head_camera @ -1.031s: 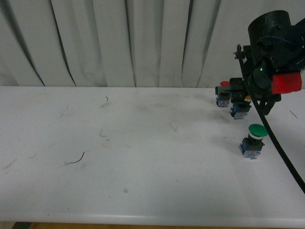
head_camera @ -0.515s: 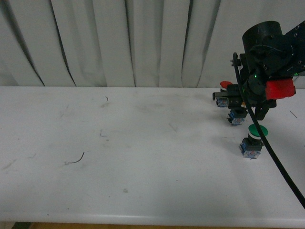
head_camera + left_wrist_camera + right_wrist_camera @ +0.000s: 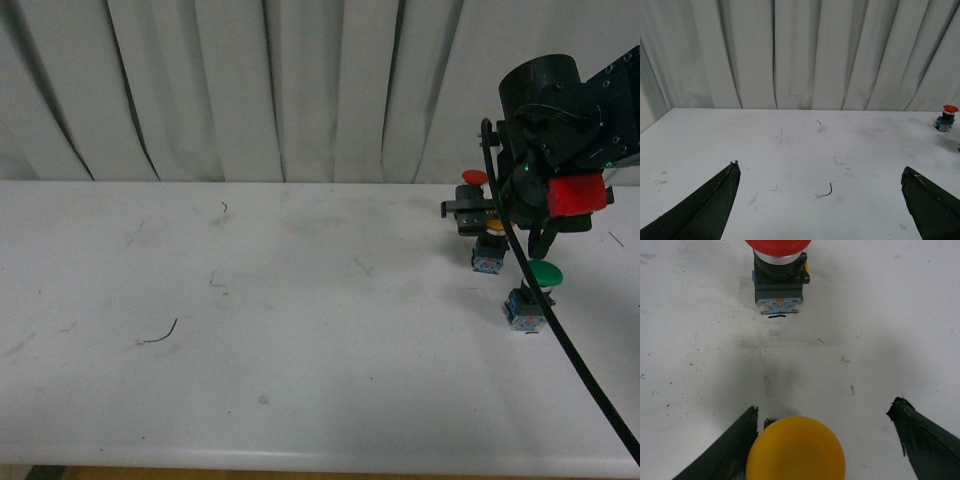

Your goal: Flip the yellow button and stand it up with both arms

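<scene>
Yellow mushroom-capped push-button switch (image 3: 795,448) sat low in frame between the right pincer's (image 3: 827,440) spread black jaws; left pincer (image 3: 822,200) gaped too.

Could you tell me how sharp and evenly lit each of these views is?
Front view: soft and slightly grainy, the right gripper dark and hard to read. Left wrist view: even light, the red button small but clear. Right wrist view: the yellow button fairly crisp, a faint shadow on the table ahead of it.

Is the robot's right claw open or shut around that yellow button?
Open: the right gripper fingers are spread wide, with the yellow button between them.
</scene>
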Controlling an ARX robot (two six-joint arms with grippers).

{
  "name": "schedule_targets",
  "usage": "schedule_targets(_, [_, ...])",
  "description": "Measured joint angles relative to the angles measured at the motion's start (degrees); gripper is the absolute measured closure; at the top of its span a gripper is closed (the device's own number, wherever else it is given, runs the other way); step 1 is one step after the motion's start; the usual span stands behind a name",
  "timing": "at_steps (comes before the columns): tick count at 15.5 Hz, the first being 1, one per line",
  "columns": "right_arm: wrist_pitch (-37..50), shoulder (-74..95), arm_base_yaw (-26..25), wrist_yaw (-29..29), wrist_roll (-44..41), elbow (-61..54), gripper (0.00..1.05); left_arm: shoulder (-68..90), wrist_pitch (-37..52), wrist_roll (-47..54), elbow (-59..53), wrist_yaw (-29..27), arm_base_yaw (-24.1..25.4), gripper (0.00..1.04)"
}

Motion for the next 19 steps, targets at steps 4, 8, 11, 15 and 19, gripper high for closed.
schedule_targets(4, [4.11, -1.36, -0.17, -0.13, -0.09, -1.36, 0.06, 0.00, 0.00, 0.00, 0.00, 0.00, 0.00, 0.07])
schedule_targets(8, [12.85, -10.86, -1.18, -3.28, -0.61, -9.62, 0.06, 0.00, 0.00, 0.00, 0.00, 0.00, 0.00, 0.07])
schedule_targets(11, [22.97, -22.32, -2.05, -7.69, -1.36, -20.63, 0.06, 0.00, 0.00, 0.00, 0.00, -0.02, 0.00, 0.07])
schedule_targets(15, [35.98, -42.36, -3.58, -15.98, -2.16, -40.13, 0.06, 0.00, 0.00, 0.00, 0.00, -0.02, 0.00, 0.07])
schedule_targets(19, [40.00, -65.68, -5.44, -12.50, -4.81, -60.13, 0.26, 0.00, 0.00, 0.00, 0.00, -0.02, 0.00, 0.07])
